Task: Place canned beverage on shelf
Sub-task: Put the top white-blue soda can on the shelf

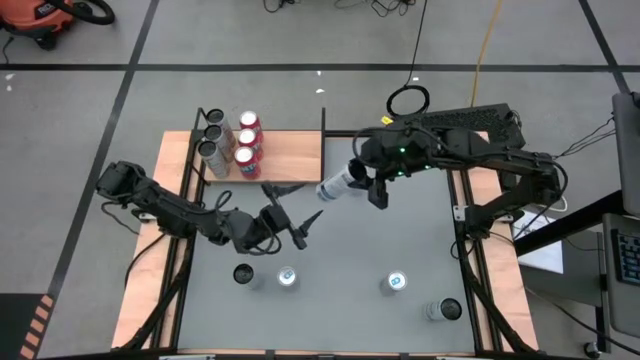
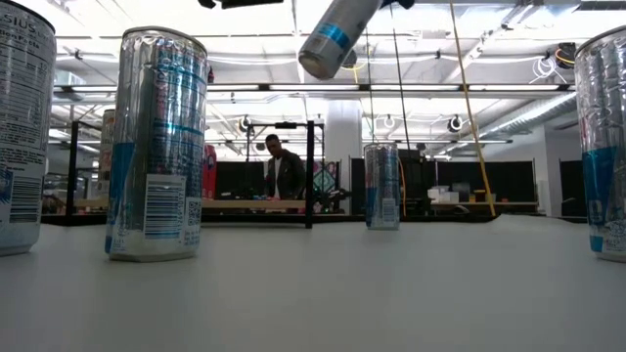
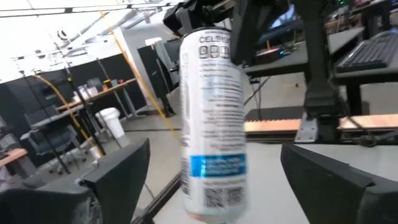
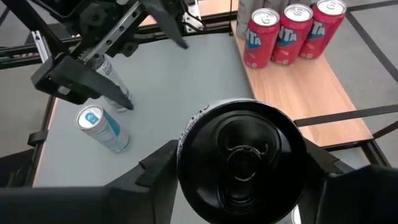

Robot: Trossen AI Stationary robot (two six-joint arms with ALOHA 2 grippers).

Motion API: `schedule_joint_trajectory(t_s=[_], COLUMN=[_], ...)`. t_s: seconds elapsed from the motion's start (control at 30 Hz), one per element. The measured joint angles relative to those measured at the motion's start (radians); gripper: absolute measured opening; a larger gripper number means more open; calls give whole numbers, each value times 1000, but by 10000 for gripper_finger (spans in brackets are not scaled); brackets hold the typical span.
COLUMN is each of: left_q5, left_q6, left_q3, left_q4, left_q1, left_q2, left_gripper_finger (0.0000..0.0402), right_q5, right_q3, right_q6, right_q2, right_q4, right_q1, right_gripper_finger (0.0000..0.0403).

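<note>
Right gripper (image 1: 372,183) is hanging above the middle of the grey table (image 1: 330,300), its fingers clamped on a slim white-and-blue can (image 1: 338,185) — the can is tilted steeply in the air, its base pointing toward the left arm. In the right wrist view the can's dark top (image 4: 241,163) is filling the space between the two fingers, which are pressing on either side of it.

Left gripper (image 1: 288,213) is sitting just beside the can's free end, fingers spread wide apart and holding nothing. Its wrist view is showing the can (image 3: 212,118) standing between the two dark fingers (image 3: 118,171) with clear gaps on both sides.

The shelf (image 1: 290,152) — a light-brown board with black posts — is lying at the far left of the table, near the held can but not under it. Three red cans (image 1: 248,140) and three silvery cans (image 1: 212,138) are standing grouped on its left part.

Four more cans are standing on the tabletop at the near edge: two (image 1: 265,275) in front of the left arm, two (image 1: 420,297) toward the right.

In the low view a person (image 2: 284,174) is standing well beyond the table.
</note>
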Motion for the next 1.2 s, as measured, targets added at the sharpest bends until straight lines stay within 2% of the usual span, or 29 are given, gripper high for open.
schedule_joint_trajectory(t_s=[0.17, 0.47, 1.2], left_q5=[0, -4, -53], left_q6=[-54, -209, -337], left_q3=[0, 0, -3], left_q4=[-86, -193, -219], left_q1=[9, 32, 58], left_q2=[0, 0, 41], left_gripper_finger=[385, 387, 387], right_q5=[-1, -1, -1], right_q3=[0, 0, 0], right_q6=[-11, -29, -37], right_q2=[36, 69, 67], right_q4=[27, 74, 118], right_q1=[0, 0, 0], right_gripper_finger=[189, 189, 188])
